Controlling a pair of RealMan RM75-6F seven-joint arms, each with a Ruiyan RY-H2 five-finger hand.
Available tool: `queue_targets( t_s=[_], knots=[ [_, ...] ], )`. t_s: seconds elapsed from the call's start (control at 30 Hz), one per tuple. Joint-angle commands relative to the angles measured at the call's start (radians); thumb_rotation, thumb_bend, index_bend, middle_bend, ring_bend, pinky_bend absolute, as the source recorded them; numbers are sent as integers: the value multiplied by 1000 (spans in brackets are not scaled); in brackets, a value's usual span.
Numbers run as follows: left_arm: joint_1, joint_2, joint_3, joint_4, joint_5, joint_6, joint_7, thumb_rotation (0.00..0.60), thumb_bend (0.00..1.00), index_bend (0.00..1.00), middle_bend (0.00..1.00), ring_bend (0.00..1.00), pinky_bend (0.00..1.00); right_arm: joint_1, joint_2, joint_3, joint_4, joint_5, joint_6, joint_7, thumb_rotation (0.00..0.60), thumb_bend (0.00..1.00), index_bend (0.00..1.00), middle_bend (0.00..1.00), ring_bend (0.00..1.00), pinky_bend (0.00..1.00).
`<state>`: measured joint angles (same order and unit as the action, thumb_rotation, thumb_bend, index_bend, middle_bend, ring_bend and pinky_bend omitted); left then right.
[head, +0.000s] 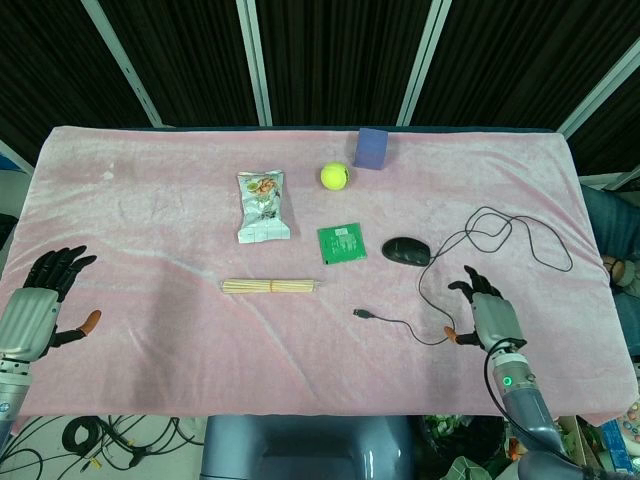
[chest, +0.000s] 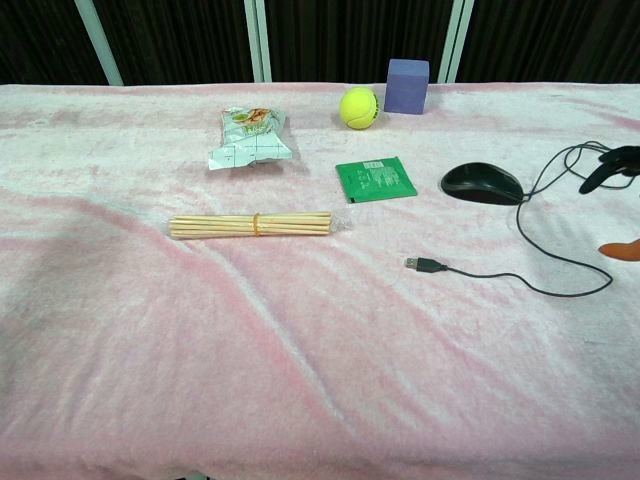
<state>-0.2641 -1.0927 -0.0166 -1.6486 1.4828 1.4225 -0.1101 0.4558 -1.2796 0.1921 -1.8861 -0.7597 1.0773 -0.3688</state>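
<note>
Pink cloth (head: 300, 340) covers the table; nearest, the right hand (head: 490, 318) hovers empty, fingers spread, beside the mouse cable (head: 432, 300). Beyond lies the mouse (head: 406, 250): probably light, rigid, smooth, best gripped across its sides.

On the table (head: 150, 210): skewer bundle (head: 271, 286) at centre; snack packet (head: 262, 206) at 12 o'clock, sachet (head: 341, 242) at 2, mouse (head: 406, 250) at 3, cable plug (head: 364, 314) at 4.
</note>
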Motion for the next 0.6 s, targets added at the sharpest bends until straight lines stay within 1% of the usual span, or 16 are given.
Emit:
queue_targets(
  t_s=[0.03,0.17,0.33,0.47,0.6],
  knots=[
    [3,-3,-1,6,3,1,-1,600,316,146,66,0,0,49,-69,11,23,73,-4,-51,600,174,341,0,63,133],
    [5,-5,-3,12,1,-2,0,600,315,146,66,0,0,67,-118,12,31,79,22,-68,600,200,373,0,63,133],
    [8,-9,-2,19,0,-12,11,600,316,145,66,0,0,83,-186,20,62,71,46,-60,600,257,423,0,62,133],
    [10,-12,-6,21,-1,-14,21,600,316,145,66,0,0,92,-242,20,101,48,57,-42,600,271,432,0,61,133],
    [12,-14,-9,23,-5,-19,25,600,316,145,66,0,0,99,-275,18,123,41,54,-31,600,281,431,0,58,133]
  ],
)
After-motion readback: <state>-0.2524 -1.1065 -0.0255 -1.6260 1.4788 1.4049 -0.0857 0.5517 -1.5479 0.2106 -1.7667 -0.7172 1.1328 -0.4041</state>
